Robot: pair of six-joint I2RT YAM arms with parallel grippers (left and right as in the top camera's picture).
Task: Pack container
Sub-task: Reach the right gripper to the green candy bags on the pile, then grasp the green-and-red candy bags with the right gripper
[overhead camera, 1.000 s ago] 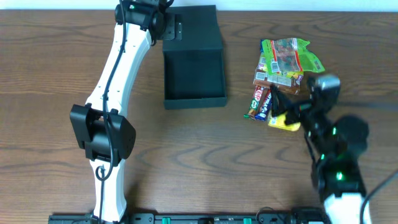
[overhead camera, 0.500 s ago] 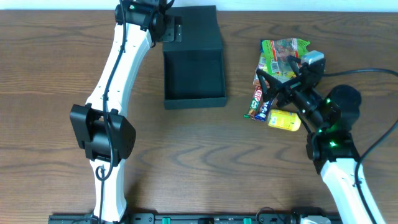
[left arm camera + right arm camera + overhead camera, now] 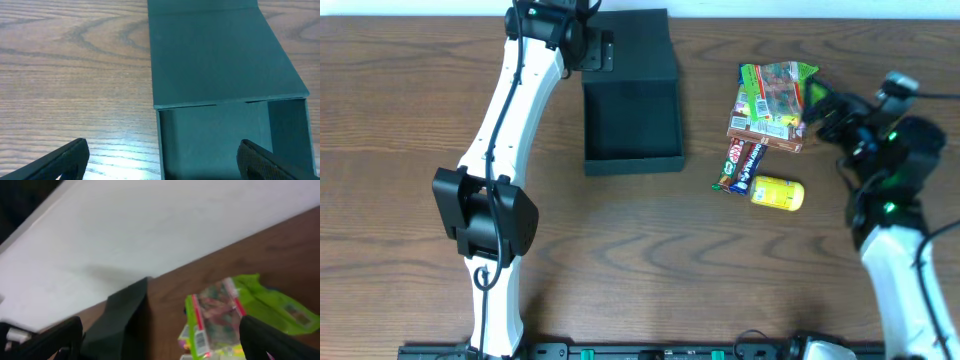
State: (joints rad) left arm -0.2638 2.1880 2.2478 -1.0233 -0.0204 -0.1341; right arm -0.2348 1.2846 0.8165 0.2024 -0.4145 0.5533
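Counter [image 3: 400, 150] of brown wood is seen from above, and the white left arm [image 3: 505, 130] is stretched up its left part towards the far edge. Right of that arm, in the middle of the far half, the container [image 3: 630, 125] is placed: a matte black square box with shallow walls, its flap lid [image 3: 638, 45] folded back flat on the far side. Only its own dark floor is seen inside. The left pincer [image 3: 162, 161] is held above the hinge line, spread wide, with one finger [image 3: 62, 159] over bare wood and the other over the box; nothing is gripped, and contact with the cardboard cannot be judged.

Further right, well apart from the container, a cluster of snacks is laid out: a green packet [image 3: 775, 88] farthest back, a brown packet [image 3: 765, 130] just in front of it, a dark bar [image 3: 740, 163] lying aslant, and a yellow cylinder [image 3: 778, 193] nearest the front. At the right edge the right pincer [image 3: 160, 340] is raised beside the green packet, its fingers parted widely and nothing held between them. In its wrist view the green packet and a dark corner of the container are seen beneath a pale wall [image 3: 150, 235].
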